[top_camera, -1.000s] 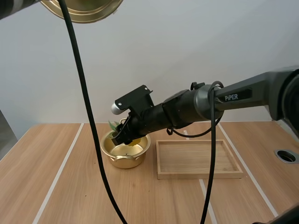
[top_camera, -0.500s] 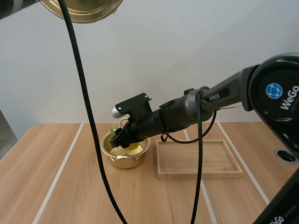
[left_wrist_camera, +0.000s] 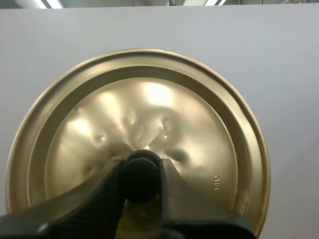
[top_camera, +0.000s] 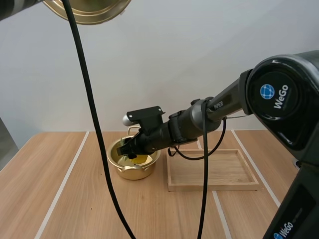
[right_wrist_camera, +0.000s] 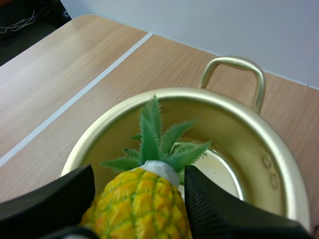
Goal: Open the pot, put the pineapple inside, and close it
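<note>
A gold pot [top_camera: 133, 165] stands uncovered on the wooden table, left of the tray. My right gripper [top_camera: 128, 150] reaches down into it, shut on a yellow pineapple [right_wrist_camera: 140, 203] whose green crown [right_wrist_camera: 158, 144] points into the pot [right_wrist_camera: 259, 174]. The fruit hangs inside the rim, above the shiny bottom. The pot's gold lid [top_camera: 88, 10] is held high above the table. Seen from below, the lid [left_wrist_camera: 139, 124] has its black knob [left_wrist_camera: 141, 172] pinched by my left gripper [left_wrist_camera: 141, 180].
A shallow wooden tray [top_camera: 212, 170] lies right of the pot, under my right arm. White stripes cross the table. A round hole [top_camera: 305, 166] sits near the table's right edge.
My right gripper has sunk lower with the pineapple, from the pot's rim down into the pot. The lid stays held high.
</note>
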Controlling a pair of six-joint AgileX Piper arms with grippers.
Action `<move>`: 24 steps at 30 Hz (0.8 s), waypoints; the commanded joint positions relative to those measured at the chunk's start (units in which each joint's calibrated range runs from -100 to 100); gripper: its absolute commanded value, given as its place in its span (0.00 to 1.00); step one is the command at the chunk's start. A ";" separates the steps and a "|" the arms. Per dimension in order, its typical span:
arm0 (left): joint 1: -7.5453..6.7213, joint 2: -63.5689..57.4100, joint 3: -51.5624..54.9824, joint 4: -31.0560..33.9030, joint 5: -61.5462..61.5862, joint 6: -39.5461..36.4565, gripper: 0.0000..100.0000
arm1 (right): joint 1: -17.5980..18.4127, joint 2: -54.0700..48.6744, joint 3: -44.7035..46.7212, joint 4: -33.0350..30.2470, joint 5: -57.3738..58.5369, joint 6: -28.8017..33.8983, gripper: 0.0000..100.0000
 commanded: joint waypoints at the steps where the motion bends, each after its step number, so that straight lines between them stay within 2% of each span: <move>1: 0.07 -0.40 -0.24 -0.61 -1.35 -0.49 0.00 | 0.06 0.65 -0.92 1.28 -0.41 -0.41 0.00; 9: 0.07 -0.40 -0.24 -0.61 -1.35 -0.49 0.00 | 0.06 0.91 -4.16 1.32 -0.41 -0.41 0.00; 24: 0.07 -0.40 -0.24 -0.61 -1.35 -0.49 0.00 | 0.06 1.93 -4.59 1.32 -4.47 -0.41 0.00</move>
